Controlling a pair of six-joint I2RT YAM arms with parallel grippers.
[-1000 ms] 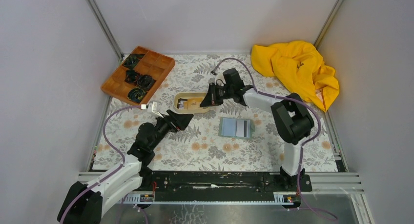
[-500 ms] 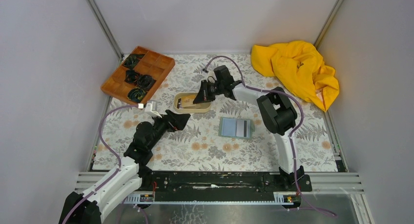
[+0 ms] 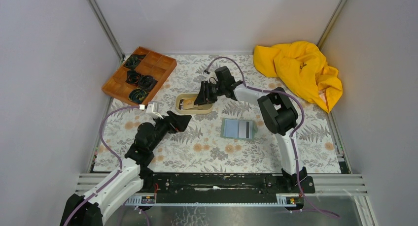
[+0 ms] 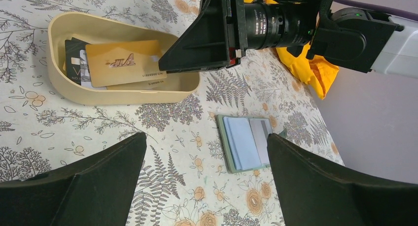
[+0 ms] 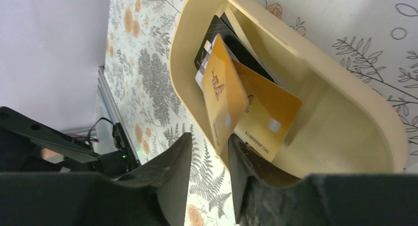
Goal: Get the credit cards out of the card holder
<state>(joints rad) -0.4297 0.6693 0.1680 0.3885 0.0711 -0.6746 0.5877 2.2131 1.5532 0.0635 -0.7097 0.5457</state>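
Note:
The card holder [image 3: 238, 128] lies open and flat on the floral cloth, with light blue panels and a dark stripe [image 4: 246, 142]. Several credit cards are in the beige oval tray [image 3: 180, 109]: a gold card [image 4: 123, 62] on top, a second gold one [image 5: 268, 122] and a dark one [image 4: 74, 63] beneath. My right gripper [image 3: 197, 102] hangs over the tray's right end with its jaws parted. The top gold card [image 5: 224, 95] stands tilted with its lower edge between the fingers [image 5: 209, 142], loose on the left side. My left gripper [image 3: 185, 120] is wide open above bare cloth, left of the card holder [image 4: 207, 142].
A brown wooden compartment tray [image 3: 139, 76] with black coiled items sits at the back left. A crumpled yellow cloth [image 3: 300, 71] fills the back right corner. Grey walls enclose the table on three sides.
My right gripper moved left over the beige tray and its jaws parted, loosening the gold card. The left arm drew back slightly and stayed open.

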